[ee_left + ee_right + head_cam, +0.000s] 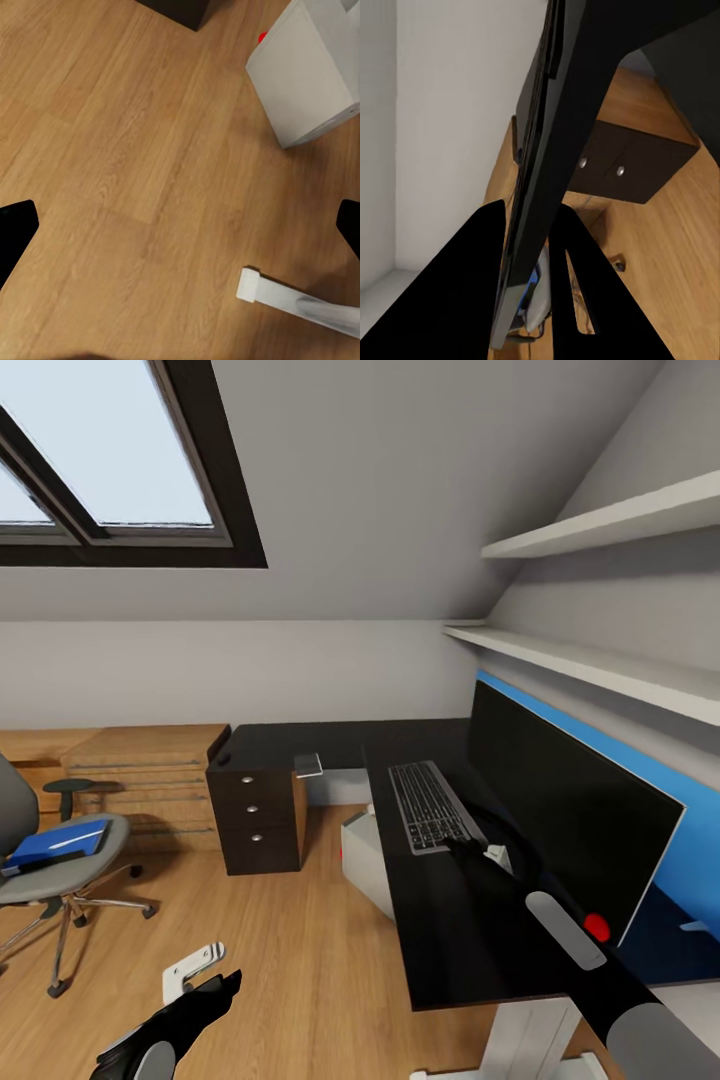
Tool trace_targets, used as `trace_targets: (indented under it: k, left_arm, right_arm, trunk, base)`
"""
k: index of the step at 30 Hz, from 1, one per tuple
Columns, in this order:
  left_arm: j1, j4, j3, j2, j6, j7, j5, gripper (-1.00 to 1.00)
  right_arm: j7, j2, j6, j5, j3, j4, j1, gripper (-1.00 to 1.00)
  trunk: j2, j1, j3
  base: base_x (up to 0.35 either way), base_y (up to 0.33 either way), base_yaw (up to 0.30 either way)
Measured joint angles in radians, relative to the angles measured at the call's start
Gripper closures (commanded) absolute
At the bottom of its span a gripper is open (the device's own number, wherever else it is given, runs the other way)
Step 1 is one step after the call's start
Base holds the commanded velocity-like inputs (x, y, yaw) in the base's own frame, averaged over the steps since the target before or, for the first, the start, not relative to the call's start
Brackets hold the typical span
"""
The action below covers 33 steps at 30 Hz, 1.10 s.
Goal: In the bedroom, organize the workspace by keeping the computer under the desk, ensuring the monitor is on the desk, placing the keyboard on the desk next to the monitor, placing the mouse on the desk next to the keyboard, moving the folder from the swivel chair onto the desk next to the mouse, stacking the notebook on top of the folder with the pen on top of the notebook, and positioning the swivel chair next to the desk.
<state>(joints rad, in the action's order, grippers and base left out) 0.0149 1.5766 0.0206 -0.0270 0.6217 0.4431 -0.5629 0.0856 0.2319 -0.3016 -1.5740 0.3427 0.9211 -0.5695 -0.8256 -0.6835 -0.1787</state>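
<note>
The desk [440, 930] is black with dark drawers and silver knobs, carrying a dark grey keyboard [430, 807] and a black-fronted monitor [560, 810]. A bright blue folder [58, 843] lies on the grey swivel chair [50, 860], whose base is chrome. The computer [311, 71] is pale grey with a red mark, on a warm wood-grain floor [300, 960].

We see the computer [365, 860] only in part, its far side tucked beneath the tabletop [450, 920]. The monitor [560, 810] hides most of a blue panel [690, 860] behind it (its nature unclear). The swivel chair [55, 860] is cut by the picture's edge. A small pale object [308, 764] on the tabletop's corner is too small to name.
</note>
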Motion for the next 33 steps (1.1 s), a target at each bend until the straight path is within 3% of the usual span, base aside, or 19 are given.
trace_targets:
  k: [33]
  left_arm:
    - [0.0,-0.001,0.001,-0.002,0.0,0.003,0.004,-1.0]
  right_arm:
    - [0.009,-0.006,0.0,-0.001,0.004,0.0,0.001,1.0]
  trunk:
    - [-0.231,-0.127,-0.104]
  base:
    - [0.0,0.0,0.0]
